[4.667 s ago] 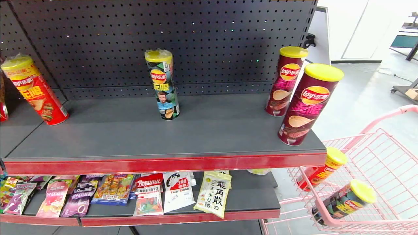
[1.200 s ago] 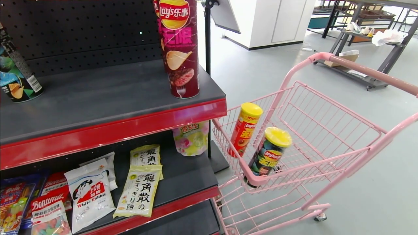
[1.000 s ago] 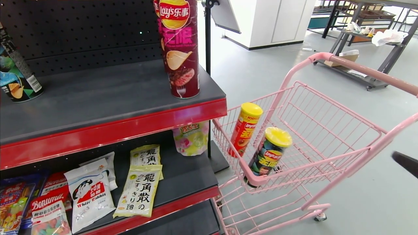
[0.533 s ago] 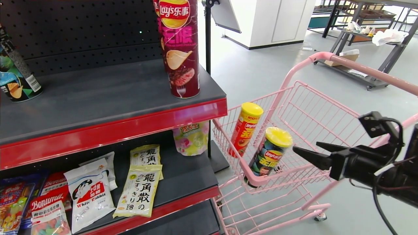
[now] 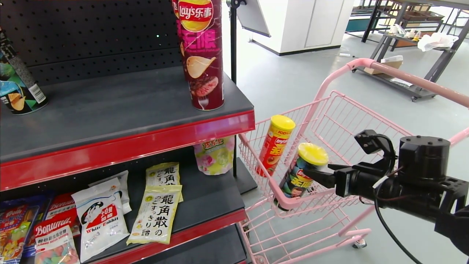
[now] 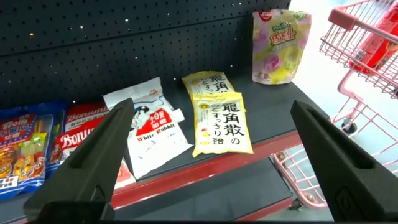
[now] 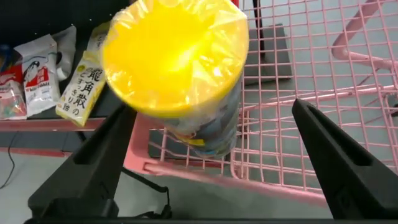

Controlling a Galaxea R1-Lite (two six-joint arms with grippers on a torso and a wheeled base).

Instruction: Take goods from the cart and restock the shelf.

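1. Hovering my right gripper (image 5: 319,171) at the yellow-lidded dark can (image 5: 297,180), jaws spread either side.
2. I see the can leaning inside the pink cart (image 5: 289,202).
3. Left gripper (image 6: 208,115): jaws spread.

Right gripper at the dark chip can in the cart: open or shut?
Open: the right gripper has its fingers spread wide, one on each side of the dark chip can.
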